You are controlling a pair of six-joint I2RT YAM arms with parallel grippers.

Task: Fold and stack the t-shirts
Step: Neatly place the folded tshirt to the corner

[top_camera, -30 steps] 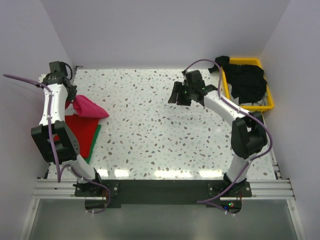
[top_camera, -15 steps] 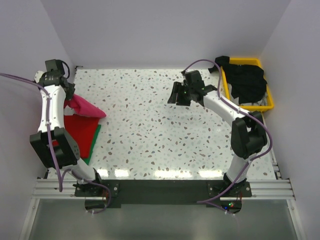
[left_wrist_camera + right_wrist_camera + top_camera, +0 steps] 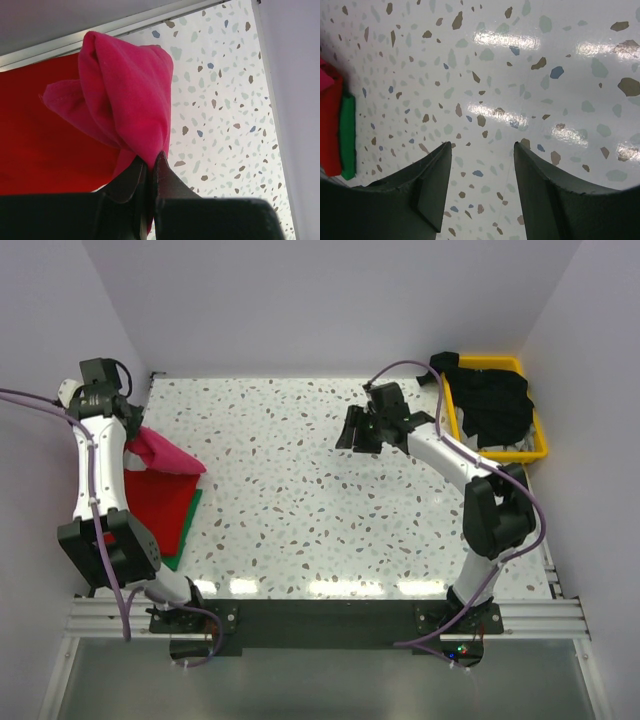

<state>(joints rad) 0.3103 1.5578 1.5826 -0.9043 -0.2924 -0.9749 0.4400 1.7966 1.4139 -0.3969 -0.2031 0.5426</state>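
At the far left edge of the desk (image 3: 300,500), the left end effector (image 3: 149,161) is clamped on a fold of the pink shirt (image 3: 125,95), its two fingers pressed together with cloth pinched between them. The pink shirt is bunched rather than flat. In the top view it spreads rightward from the fingers to a pointed corner and overlaps the far part of the red shirt (image 3: 158,505). The red shirt lies folded and flat along the left side of the desk, on top of the green shirt (image 3: 187,528), which shows only as a narrow strip along its right and near edges. The right wrist view shows the same layering at its left margin, red above green. The right end effector (image 3: 482,147) is over bare desk right of centre toward the far side, pointing left. Its fingers are spread apart with nothing between them, and only the speckled surface shows through the gap. The black shirts (image 3: 490,405) are heaped in the yellow tray (image 3: 537,451) at the far right corner, with some cloth draped over the tray's far left rim. This heap is well apart from the stack on the left and is touched by neither arm.
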